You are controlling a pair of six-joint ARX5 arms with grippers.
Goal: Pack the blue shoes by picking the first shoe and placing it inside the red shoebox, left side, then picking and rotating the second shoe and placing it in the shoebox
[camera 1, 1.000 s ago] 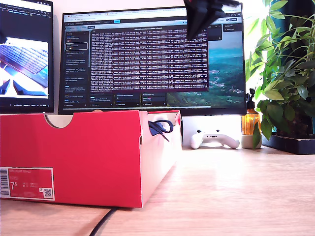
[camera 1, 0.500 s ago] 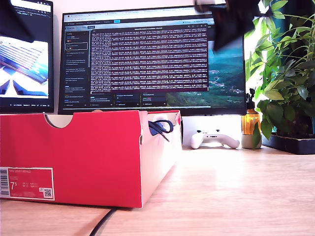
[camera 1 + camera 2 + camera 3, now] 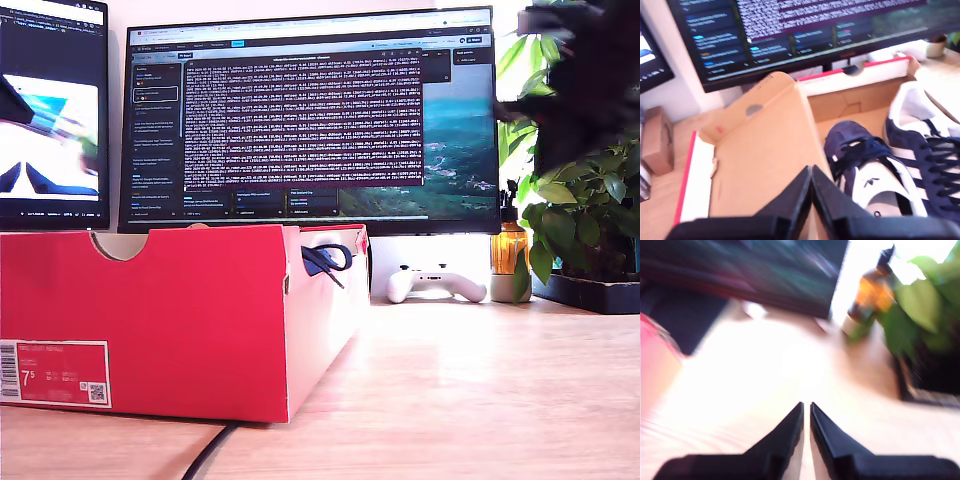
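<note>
Going left to right in the exterior view: the box point(image 3: 170, 320) sits on the worktop point(image 3: 470, 390) with a lace loop point(image 3: 328, 258) poking over its rim, then a white gamepad point(image 3: 432, 282), an amber bottle point(image 3: 508, 248), and a dark blur point(image 3: 580, 85) in front of the plant point(image 3: 585, 215) — an arm, can't say which from that view alone.

My first claw point(image 3: 811, 172) is pressed together with nothing in it, hanging above the box's brown flap point(image 3: 760, 150). Both shoes are just past its tips, down inside the box: the first shoe point(image 3: 860, 165) closest to the claw, the second shoe point(image 3: 930, 145) right beside it and touching. So packing looks basically done.

My second claw point(image 3: 806, 407) is also pinched closed and empty, over bare worktop, with the bottle and plant ahead of it. That view is heavily blurred.

Handling-wise, I'd guess these shoes are light, with a soft suede upper that gives under pressure and a stiffer rubber sole. If one needs nudging, the heel collar or the sole edge seems the safest pinch — the laces are loose and would likely just slip or snag.
</note>
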